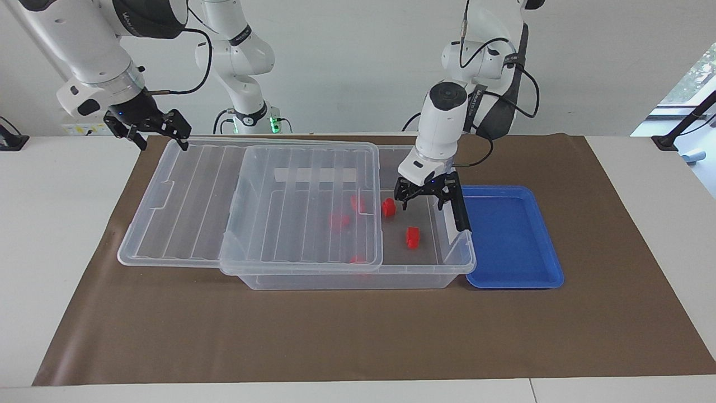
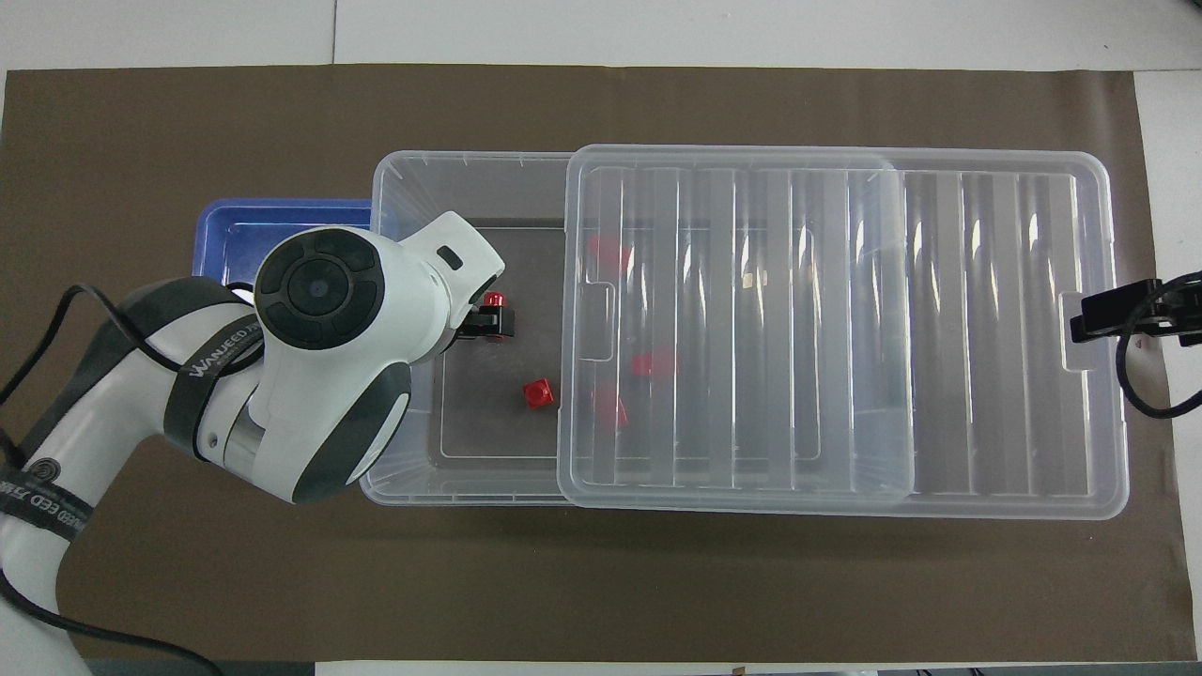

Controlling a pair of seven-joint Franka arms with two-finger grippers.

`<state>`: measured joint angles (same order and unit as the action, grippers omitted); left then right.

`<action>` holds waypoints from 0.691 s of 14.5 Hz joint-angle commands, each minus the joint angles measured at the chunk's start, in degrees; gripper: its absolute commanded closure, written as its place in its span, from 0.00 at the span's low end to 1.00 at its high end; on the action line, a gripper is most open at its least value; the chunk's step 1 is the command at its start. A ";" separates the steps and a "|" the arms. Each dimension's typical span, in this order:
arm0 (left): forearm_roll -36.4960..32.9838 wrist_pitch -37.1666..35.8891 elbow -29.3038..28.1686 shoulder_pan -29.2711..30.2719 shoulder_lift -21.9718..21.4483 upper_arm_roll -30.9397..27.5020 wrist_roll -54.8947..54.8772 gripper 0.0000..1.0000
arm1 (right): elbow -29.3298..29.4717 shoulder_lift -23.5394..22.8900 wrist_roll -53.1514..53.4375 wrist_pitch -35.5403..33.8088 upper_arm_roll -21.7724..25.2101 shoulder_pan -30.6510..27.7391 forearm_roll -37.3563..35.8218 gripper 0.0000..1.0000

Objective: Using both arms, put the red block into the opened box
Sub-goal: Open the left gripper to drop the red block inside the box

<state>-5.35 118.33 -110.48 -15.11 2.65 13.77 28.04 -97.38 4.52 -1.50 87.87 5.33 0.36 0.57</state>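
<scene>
With the red block (image 1: 412, 237) lying in the box (image 1: 456, 263) at centre frame, the left gripper (image 1: 426, 191) hangs spread and empty just above, and could clip the box wall, while the right gripper (image 1: 148, 126), also spread, waits upper left by the lid (image 1: 184, 184).

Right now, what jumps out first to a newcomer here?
The clear box mid-table, its lid slid toward the right arm's end, with red blocks on its floor. The left gripper hangs open and empty over the uncovered end, beside the blue tray. The right gripper waits, open, by the lid's corner.
</scene>
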 commanded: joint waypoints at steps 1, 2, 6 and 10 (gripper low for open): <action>-0.81 -1.17 -0.44 4.29 -2.29 -0.06 -1.83 0.00 | -0.44 0.75 0.71 -0.68 -0.23 -0.71 0.22 0.00; -0.81 -1.69 -0.44 5.43 -2.91 -0.15 -3.94 0.00 | -0.44 0.75 0.80 -0.33 -0.23 -0.45 -0.39 0.00; -0.20 -5.29 -0.09 9.83 -5.28 -0.32 -12.37 0.00 | -2.28 1.45 -1.64 2.12 0.29 -1.24 -0.75 0.00; 3.59 -8.89 3.33 15.10 -5.73 -0.32 -18.71 0.00 | -6.49 2.15 -12.81 9.67 1.00 -4.57 -1.09 1.00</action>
<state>-3.46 113.22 -109.83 -2.31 -2.68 13.10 12.70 -99.62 4.66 -10.12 93.41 6.30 -1.94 0.28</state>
